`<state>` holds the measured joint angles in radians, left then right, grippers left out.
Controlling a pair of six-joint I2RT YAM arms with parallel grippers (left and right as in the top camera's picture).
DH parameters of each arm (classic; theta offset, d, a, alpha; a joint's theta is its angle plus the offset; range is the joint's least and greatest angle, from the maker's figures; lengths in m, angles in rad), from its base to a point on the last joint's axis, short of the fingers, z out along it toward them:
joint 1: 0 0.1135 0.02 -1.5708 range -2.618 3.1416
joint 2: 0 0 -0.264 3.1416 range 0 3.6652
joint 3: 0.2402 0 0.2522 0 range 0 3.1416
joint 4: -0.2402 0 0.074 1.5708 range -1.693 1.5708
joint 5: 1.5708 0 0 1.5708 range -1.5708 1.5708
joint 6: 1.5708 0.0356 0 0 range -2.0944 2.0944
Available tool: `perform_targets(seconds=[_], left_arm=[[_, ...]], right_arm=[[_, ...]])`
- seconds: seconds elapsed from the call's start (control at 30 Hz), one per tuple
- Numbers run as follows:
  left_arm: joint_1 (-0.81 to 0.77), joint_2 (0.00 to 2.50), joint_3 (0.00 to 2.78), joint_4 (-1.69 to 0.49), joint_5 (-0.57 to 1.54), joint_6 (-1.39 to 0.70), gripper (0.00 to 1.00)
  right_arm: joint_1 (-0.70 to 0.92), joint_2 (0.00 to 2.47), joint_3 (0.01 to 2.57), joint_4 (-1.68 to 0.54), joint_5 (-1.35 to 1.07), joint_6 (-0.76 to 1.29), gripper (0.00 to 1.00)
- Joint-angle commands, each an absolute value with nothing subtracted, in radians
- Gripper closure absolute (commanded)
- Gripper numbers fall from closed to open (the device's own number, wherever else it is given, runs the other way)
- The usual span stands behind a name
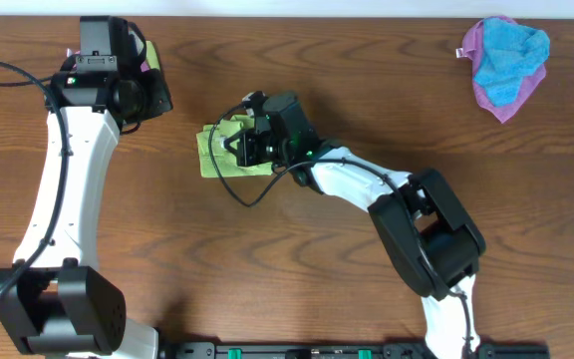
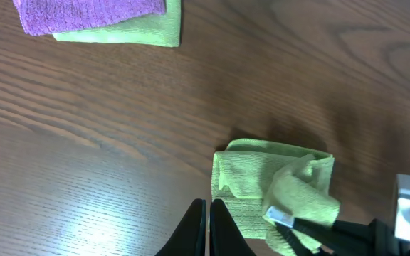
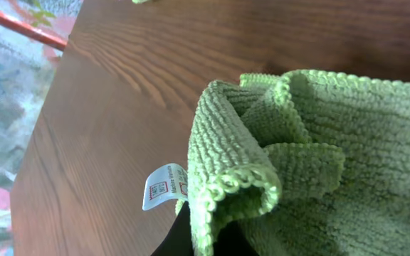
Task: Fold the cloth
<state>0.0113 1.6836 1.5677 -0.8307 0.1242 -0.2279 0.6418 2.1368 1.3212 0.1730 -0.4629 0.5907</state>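
The brown worktop (image 1: 297, 269) carries the green cloth (image 1: 213, 160) just off centre toward 10 o'clock in the overhead view. The cloth is rumpled, with one edge bunched upward. The right claw (image 1: 237, 143) reaches in from 4 o'clock and is clamped on that raised fold. The left claw (image 2: 206, 208) hangs at the cloth's 10 o'clock, apart from it, its fingers pressed nearly together and holding nothing. A small white tag (image 3: 164, 186) hangs at the pinched edge.
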Motion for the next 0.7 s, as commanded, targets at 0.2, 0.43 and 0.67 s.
perform_targets(seconds=[0.2,0.43,0.67], left_arm=[[0.013,1.686,1.584,-0.828,0.124,-0.206,0.94],[0.013,1.686,1.584,-0.809,0.120,-0.205,0.94],[0.031,1.686,1.584,-0.787,0.120,-0.206,0.94]], right_arm=[[0.656,2.191,1.340,0.184,-0.442,0.571,0.99],[0.656,2.194,1.340,0.282,-0.555,0.584,0.13],[0.652,2.194,1.345,0.373,-0.688,0.642,0.01]])
